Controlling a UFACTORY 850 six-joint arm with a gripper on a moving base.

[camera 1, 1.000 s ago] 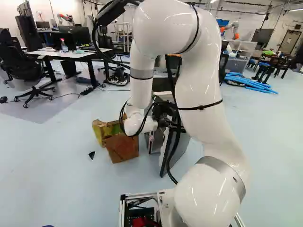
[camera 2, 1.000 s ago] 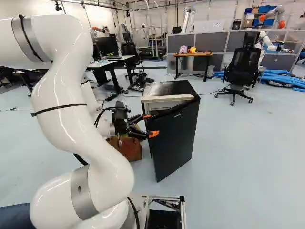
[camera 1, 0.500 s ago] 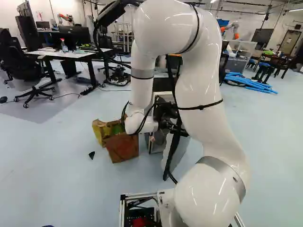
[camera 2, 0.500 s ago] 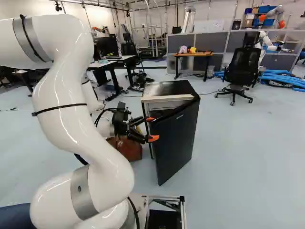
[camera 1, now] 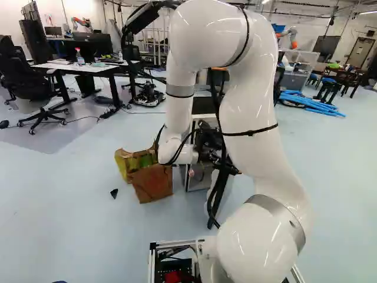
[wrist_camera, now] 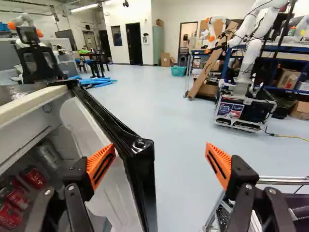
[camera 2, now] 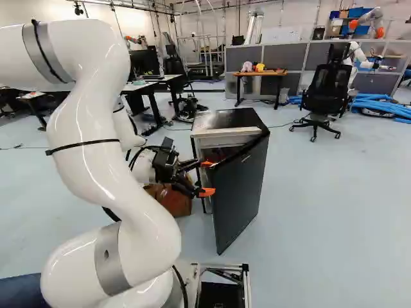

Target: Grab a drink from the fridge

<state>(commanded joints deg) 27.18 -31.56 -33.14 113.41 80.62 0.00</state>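
In the right base view my gripper [camera 2: 207,178] is at the free edge of the black fridge door [camera 2: 239,199], which stands ajar from the fridge [camera 2: 225,119]. Seen from the wrist, the gripper [wrist_camera: 160,153] is wide open. One orange pad [wrist_camera: 100,165] is on the inner side of the door [wrist_camera: 139,164], close to its edge; the other stands well away on the outer side. Whether the near finger touches the door I cannot tell. Inside the fridge lie several red cans [wrist_camera: 35,178] and a silver can [wrist_camera: 49,154].
Beside the fridge stands a brown paper bag [camera 1: 152,181]. A black office chair [camera 2: 325,96] and blue tubes [camera 2: 379,106] are farther off. The wrist view shows another robot [wrist_camera: 246,92] on a wheeled base across the floor, and part of a metal frame [wrist_camera: 285,181] nearby.
The fridge door has swung farther open, showing more of the inside in the right base view. My arm and gripper have shifted slightly with its edge. The base has stayed put.
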